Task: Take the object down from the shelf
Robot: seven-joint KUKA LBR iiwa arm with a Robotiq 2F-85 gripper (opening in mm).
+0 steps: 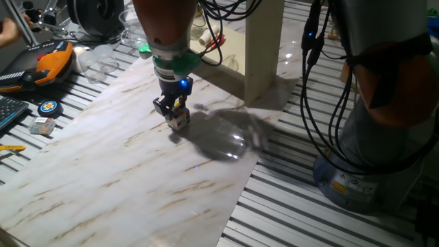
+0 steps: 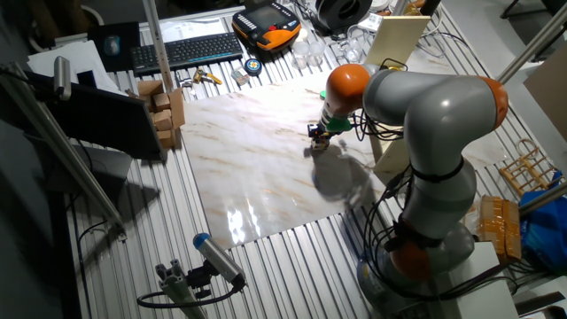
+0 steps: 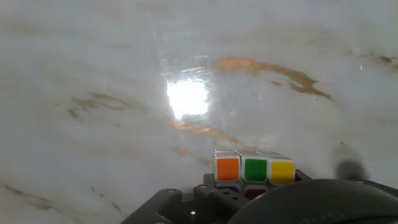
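Puzzle cube (image 1: 180,118) with coloured stickers sits pinched between the fingers of the gripper (image 1: 171,112), low over the marble-patterned surface (image 1: 123,171), near its middle and close to the shelf. Whether the cube touches the surface cannot be told from either fixed view. In the hand view the cube (image 3: 254,169) shows a row of orange, green and yellow squares at the bottom edge, with the pale veined surface (image 3: 124,74) and a bright patch of reflected light beyond it.

The shelf (image 1: 257,48), a cream-coloured wooden unit, stands at the far edge of the surface just behind the arm, its upright side panel facing the camera. In the other fixed view the shelf (image 2: 400,40) appears behind the grey arm's orange joint, and the gripper (image 2: 318,135) points down with the cube (image 2: 320,144) beneath it.

Off to one side of the surface lie a keyboard (image 2: 186,50), an orange and black handheld controller (image 2: 270,27), a small round disc (image 1: 48,107) and some cardboard boxes (image 2: 164,115). Black cables (image 1: 315,82) hang beside the arm's base.
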